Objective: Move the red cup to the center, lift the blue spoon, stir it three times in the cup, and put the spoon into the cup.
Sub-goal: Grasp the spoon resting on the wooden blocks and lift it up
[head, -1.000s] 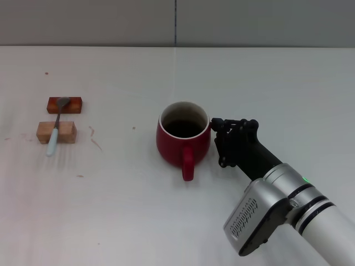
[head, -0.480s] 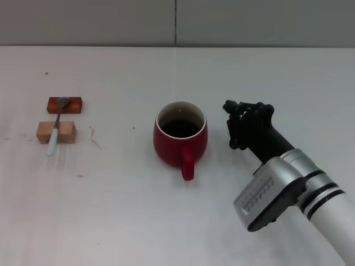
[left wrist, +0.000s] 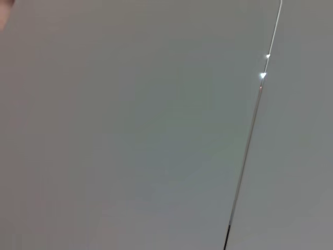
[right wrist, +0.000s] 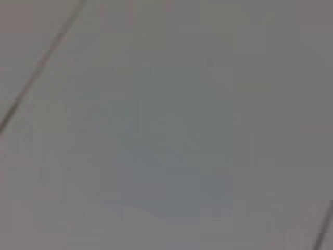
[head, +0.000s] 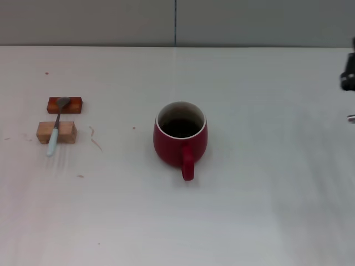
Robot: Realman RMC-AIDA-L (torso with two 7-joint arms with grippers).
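I see the big pale table point(head: 266, 210) first, and it fills most of my head view. A grey wall point(head: 111, 22) runs along its far edge. My right gripper point(head: 348, 77) is only a small dark bit at the right edge of the view, near the far right corner of the table, and I cannot tell if its fingers are open or closed, or if it has hold of anything. My left arm does not show in the head view, and its wrist camera only sees a plain grey wall with a thin line on it. The red cup point(head: 180, 138) stands upright near the middle of the table, with nothing touching it. It is round and squat, dark red outside, with a cream rim and a dark inside, and its one loop handle points at the near edge. Far over by the left edge are two small wooden blocks, a pale block point(head: 56, 132) and a reddish block point(head: 65, 105) behind it. The blue spoon point(head: 56, 127) lies across both blocks, its grey bowl on the reddish one and its light-blue handle pointing at the near edge.
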